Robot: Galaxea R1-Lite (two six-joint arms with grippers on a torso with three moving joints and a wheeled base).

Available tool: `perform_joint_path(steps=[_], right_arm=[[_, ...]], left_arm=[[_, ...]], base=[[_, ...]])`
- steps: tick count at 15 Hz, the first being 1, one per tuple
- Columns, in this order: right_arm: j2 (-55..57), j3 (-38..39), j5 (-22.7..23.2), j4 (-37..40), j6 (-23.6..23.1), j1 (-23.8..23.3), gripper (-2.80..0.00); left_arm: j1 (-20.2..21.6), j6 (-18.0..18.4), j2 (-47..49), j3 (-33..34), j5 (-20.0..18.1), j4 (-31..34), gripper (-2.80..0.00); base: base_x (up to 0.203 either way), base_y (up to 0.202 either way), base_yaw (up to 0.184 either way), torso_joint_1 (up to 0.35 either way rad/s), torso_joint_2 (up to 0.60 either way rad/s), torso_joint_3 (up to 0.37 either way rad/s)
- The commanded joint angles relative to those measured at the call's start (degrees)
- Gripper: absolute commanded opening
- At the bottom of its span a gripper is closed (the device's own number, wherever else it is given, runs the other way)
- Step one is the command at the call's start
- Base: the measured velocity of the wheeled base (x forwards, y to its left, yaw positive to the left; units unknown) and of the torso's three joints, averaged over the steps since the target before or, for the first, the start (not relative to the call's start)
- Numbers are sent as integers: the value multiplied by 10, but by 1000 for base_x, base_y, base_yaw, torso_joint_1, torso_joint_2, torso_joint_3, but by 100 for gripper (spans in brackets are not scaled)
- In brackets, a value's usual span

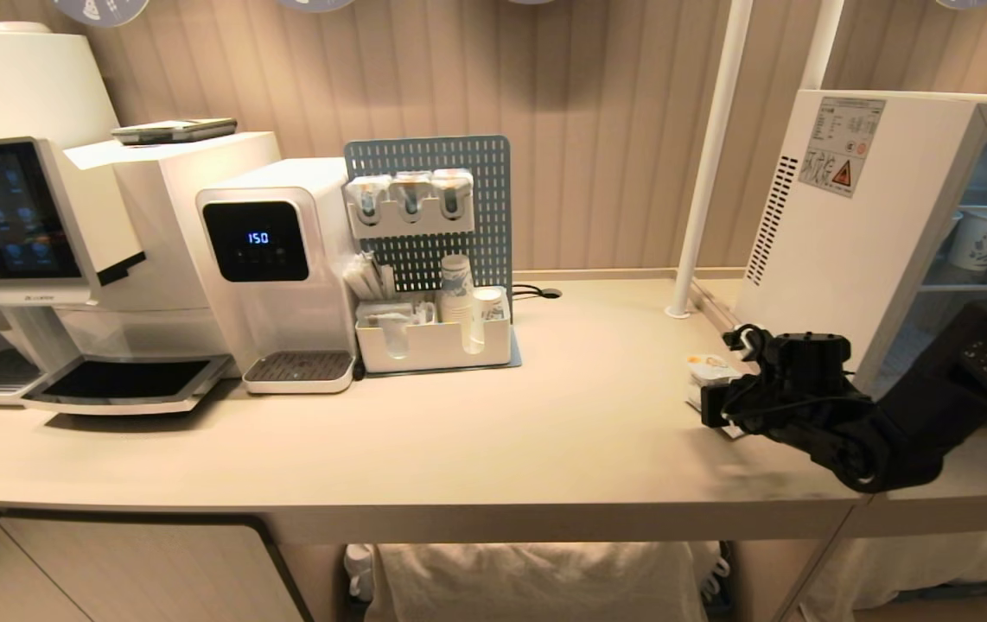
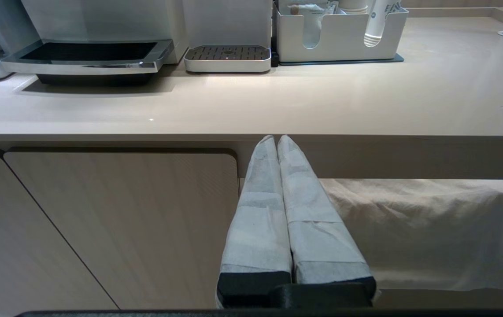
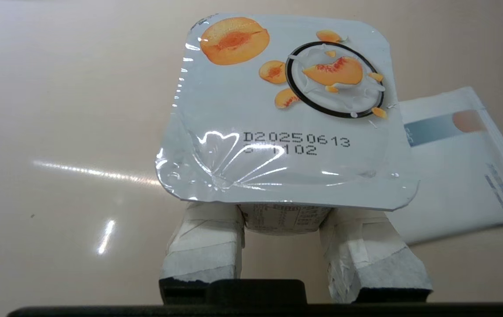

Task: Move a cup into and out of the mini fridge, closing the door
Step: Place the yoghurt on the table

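Observation:
The cup [image 3: 278, 114] is a small white tub whose foil lid is printed with peaches. My right gripper [image 3: 284, 213] is shut on it, one taped finger on each side of the tub under the lid. In the head view the cup [image 1: 708, 371] is low over the counter just left of the mini fridge [image 1: 839, 233], with the right gripper [image 1: 718, 399] to the right of it. The fridge's wire shelves show through its front; the door is out of view. My left gripper [image 2: 276, 140] is shut and empty, parked below the counter edge in front of a cabinet.
A white packet [image 3: 458, 176] lies on the counter beside the cup. A patterned paper cup [image 1: 982, 239] stands on a fridge shelf. A white pole [image 1: 705, 173] rises left of the fridge. A coffee machine [image 1: 35, 225], water dispenser [image 1: 277, 268] and cup organiser [image 1: 433, 337] line the back.

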Motion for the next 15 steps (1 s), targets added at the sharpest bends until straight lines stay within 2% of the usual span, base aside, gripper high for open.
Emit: perform_joint_path(steps=[1,3,7,15], right_arm=[[66,-90,-2,67,-1,0,-280],[95,-141,-8,123,-2,-2,-280],[112,-179,-26,156,-10,-5,-280],[95,-163,-26,152,-7,-14,-280]], left_arm=[[0,0,0,1,0,0,-280],[0,0,0,1,0,0,-280],[0,0,0,1,0,0,-280],[0,0,0,1,0,0,-280]], base=[[0,0,0,0,0,0],[0,0,0,0,0,0],[0,0,0,0,0,0],[0,0,0,0,0,0]])
